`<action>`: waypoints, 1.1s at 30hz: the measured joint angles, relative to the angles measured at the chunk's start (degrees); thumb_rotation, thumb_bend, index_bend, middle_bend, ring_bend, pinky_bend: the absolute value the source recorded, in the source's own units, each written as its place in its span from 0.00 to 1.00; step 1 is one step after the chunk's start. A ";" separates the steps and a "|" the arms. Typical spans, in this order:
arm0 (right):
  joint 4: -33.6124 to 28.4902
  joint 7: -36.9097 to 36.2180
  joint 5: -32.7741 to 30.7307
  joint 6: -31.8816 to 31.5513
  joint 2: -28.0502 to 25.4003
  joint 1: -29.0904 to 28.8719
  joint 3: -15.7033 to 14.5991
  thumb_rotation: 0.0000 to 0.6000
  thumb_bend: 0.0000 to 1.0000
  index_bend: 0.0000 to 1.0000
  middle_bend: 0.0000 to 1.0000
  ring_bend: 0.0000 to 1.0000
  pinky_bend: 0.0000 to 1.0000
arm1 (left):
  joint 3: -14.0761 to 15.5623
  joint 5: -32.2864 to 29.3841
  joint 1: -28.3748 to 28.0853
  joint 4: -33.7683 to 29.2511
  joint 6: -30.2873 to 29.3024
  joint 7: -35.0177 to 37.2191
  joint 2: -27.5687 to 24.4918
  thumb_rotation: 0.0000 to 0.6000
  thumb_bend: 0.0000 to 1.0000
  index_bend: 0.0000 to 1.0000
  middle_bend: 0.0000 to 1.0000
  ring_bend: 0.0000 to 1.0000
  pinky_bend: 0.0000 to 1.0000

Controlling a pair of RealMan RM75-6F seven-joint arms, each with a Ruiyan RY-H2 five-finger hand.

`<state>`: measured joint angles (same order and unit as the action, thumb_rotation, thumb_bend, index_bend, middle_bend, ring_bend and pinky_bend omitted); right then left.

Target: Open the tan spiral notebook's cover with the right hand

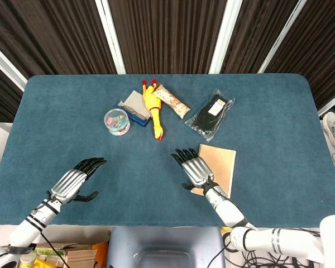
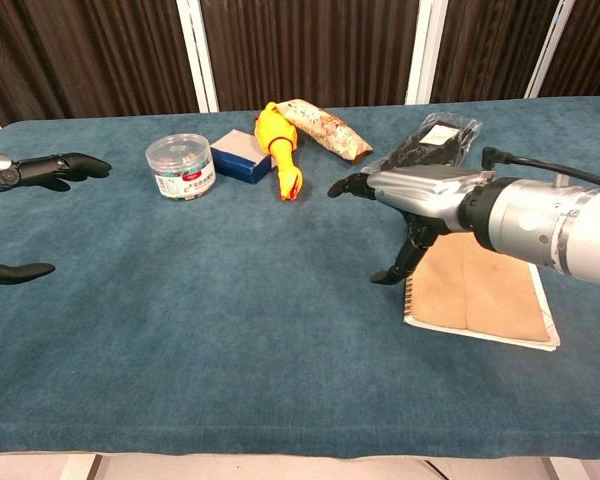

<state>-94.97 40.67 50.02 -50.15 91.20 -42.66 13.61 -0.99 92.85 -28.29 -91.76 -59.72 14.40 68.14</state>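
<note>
The tan spiral notebook (image 1: 220, 166) (image 2: 477, 294) lies closed and flat on the blue table (image 1: 268, 111), right of centre, its spiral along the left edge. My right hand (image 1: 192, 166) (image 2: 412, 195) hovers over that spiral edge, fingers stretched forward and apart, thumb pointing down toward the notebook's near left corner. It holds nothing. My left hand (image 1: 75, 180) (image 2: 25, 172) hangs above the table at the near left, fingers extended, thumb spread, empty.
Beyond the notebook lie a black item in a clear bag (image 1: 210, 116), a yellow rubber chicken (image 1: 153, 107), a patterned snack packet (image 1: 172, 100), a blue box (image 1: 135, 114) and a round clear tub (image 1: 116, 121). The table's near edge runs just behind both hands.
</note>
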 measured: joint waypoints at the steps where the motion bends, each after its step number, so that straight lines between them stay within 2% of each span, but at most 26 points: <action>1: -0.43 0.07 -0.20 -0.38 -0.23 -0.18 -0.23 1.00 0.17 0.00 0.00 0.00 0.00 | 0.06 -0.11 0.06 -0.13 -0.20 -0.61 -0.01 1.00 0.32 0.00 0.04 0.03 0.11; 8: -4.12 -0.42 2.32 -4.19 -3.51 0.51 -2.91 1.00 0.17 0.00 0.00 0.00 0.00 | 2.34 1.57 2.87 -0.78 -5.43 -4.16 -1.36 1.00 0.32 0.00 0.04 0.03 0.11; 13: -7.70 -3.43 10.16 -8.12 -9.76 5.01 -8.09 1.00 0.17 0.01 0.00 0.00 0.00 | 5.16 4.47 7.55 0.50 -13.06 -5.45 -2.92 1.00 0.32 0.00 0.04 0.03 0.11; 17: -8.07 -8.57 18.13 -11.72 -14.25 9.88 -13.37 1.00 0.17 0.01 0.00 0.00 0.00 | 7.97 7.29 13.57 5.31 -22.08 -6.13 -2.78 1.00 0.32 0.00 0.04 0.03 0.10; 21: -4.93 -16.01 25.34 -14.97 -16.65 14.73 -18.35 1.00 0.17 0.02 0.00 0.00 0.00 | 9.75 8.97 19.21 12.86 -30.37 -5.92 -0.47 1.00 0.32 0.00 0.04 0.03 0.10; 24: -0.57 -20.15 28.53 -16.30 -16.62 17.07 -20.42 1.00 0.17 0.03 0.00 0.00 0.00 | 10.58 9.89 22.32 18.81 -34.33 -4.85 2.29 1.00 0.32 0.00 0.04 0.03 0.10; 28: 4.87 -24.06 31.69 -17.13 -14.72 19.11 -21.62 1.00 0.17 0.04 0.00 0.00 0.00 | 10.98 10.54 24.55 23.48 -35.92 -3.34 5.41 1.00 0.32 0.00 0.04 0.03 0.10; 33: 8.86 -26.47 33.03 -16.32 -11.53 19.87 -21.18 1.00 0.17 0.14 0.00 0.00 0.00 | 10.75 10.81 24.60 23.89 -35.77 -3.70 6.02 1.00 0.32 0.00 0.04 0.03 0.10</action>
<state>-86.12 14.20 83.05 -66.47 79.67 -22.79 -7.57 9.76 103.66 -3.69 -67.87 -95.49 10.70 74.16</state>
